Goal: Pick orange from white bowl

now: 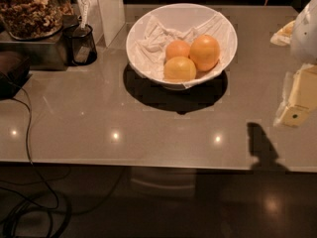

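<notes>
The orange [204, 52] lay inside the white bowl [136, 33], on the right side of the pile and a little toward the far rim. It was the biggest and deepest in colour of the three fruits there. It touched a smaller pale pinkish orange [177, 49] on its left and a yellow-orange one [179, 69] that sat nearer, at its lower left. All three rested on a crumpled white cloth [157, 37] that lined the bowl and filled its left half. Nothing else was in the bowl.

The bowl stood on the far middle of the glossy brown desk [99, 113] and cast a dark shadow on its near side.

The gripper [297, 103] hung at the right edge of the scene, well apart from the bowl and nearer than it, a pale yellowish block below a white arm section [304, 31]. Whether it was spread or closed could not be told. Its shadow [262, 148] fell on the desk near the front edge.

At the far left, a clear jar [29, 6] full of brown nut-like pieces sat on a metal box [34, 53]. Just right of them stood a dark mesh cup [81, 44] with a pale utensil handle [83, 9] sticking out of it. A dark cable [27, 128] ran across the left of the desk and down to the floor.
</notes>
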`<state>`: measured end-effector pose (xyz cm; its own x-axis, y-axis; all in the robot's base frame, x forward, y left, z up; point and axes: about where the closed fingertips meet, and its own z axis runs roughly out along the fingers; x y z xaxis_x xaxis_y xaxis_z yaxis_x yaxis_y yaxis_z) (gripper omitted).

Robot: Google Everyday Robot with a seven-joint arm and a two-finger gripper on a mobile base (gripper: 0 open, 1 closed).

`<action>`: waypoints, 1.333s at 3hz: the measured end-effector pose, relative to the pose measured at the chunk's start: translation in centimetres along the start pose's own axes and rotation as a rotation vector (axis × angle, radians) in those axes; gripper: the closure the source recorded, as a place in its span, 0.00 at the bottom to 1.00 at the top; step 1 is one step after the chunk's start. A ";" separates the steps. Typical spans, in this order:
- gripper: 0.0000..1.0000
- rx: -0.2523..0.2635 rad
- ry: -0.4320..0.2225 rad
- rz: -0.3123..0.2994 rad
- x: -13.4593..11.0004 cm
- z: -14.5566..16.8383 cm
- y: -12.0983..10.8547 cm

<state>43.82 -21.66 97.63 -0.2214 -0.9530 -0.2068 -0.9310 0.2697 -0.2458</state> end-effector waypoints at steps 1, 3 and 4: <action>0.00 0.000 0.000 -0.001 0.0 0.0 0.0; 0.00 0.091 0.036 -0.192 -5.0 -3.4 -2.6; 0.00 0.120 0.011 -0.342 -11.6 -5.0 -4.9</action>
<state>49.51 -12.63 105.96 0.0934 -0.9921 -0.0836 -0.9113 -0.0513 -0.4086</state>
